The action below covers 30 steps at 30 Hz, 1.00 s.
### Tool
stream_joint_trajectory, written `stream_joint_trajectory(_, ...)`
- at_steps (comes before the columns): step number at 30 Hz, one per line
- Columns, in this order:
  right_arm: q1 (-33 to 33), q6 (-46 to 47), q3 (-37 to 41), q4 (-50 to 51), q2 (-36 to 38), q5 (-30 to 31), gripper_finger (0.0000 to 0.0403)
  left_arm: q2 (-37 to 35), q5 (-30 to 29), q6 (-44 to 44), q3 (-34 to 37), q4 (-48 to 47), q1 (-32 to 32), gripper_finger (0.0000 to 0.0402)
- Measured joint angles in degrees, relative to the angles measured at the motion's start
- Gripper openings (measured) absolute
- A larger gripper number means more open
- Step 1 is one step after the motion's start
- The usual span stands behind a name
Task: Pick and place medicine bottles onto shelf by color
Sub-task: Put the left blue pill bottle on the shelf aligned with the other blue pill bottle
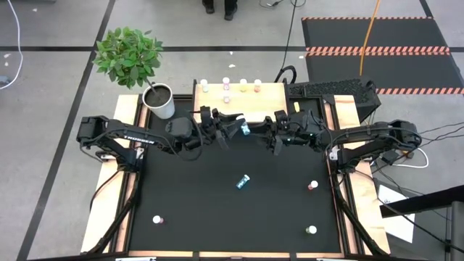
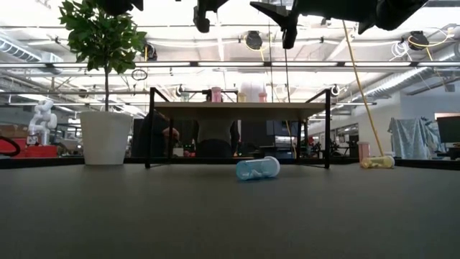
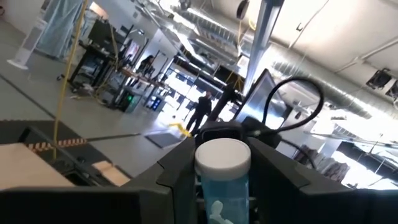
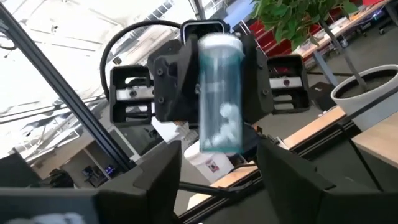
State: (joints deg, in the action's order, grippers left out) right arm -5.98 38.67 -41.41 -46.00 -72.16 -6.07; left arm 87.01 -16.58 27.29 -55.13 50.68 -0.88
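Holding a blue bottle (image 1: 245, 130) in mid-air between our two arms, we are in the middle of a hand-over just in front of the shelf (image 1: 239, 109). Our left gripper (image 1: 233, 127) is clamped on the bottle's body; in its wrist view the white cap stands up between the fingers (image 3: 177, 168). Our right gripper (image 1: 270, 130) faces it from the right, jaws apart on either side of the bottle and not clearly touching it.

We judge the risk lies in timing: if the left lets go before the right has a firm hold, the bottle drops to the black mat (image 1: 217, 210). A pinch near the cap could also tip it.

Another blue bottle (image 2: 257, 168) lies on its side mid-mat, and three more stand nearer the mat's edges. Several bottles stand along the shelf's far edge.
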Motion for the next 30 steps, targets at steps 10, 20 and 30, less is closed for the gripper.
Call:
stream_joint_trajectory(10, -1.2, -0.4, 0.0, -0.5, 0.0, 0.0, 0.0161, 0.0, 0.0, -0.2, 0.0, -0.2, -0.3, 0.014)
stream_joint_trajectory(20, -1.6, -0.5, 0.0, -0.9, 0.0, -1.4, 0.0139, 0.0, 0.0, -1.5, 0.0, 0.0, -0.3, 0.014)
stream_joint_trajectory(30, -2.3, 0.7, 0.0, -0.9, 0.0, -1.4, 0.0096, 0.0, 0.0, -1.5, 0.0, -0.1, -1.7, 0.014)
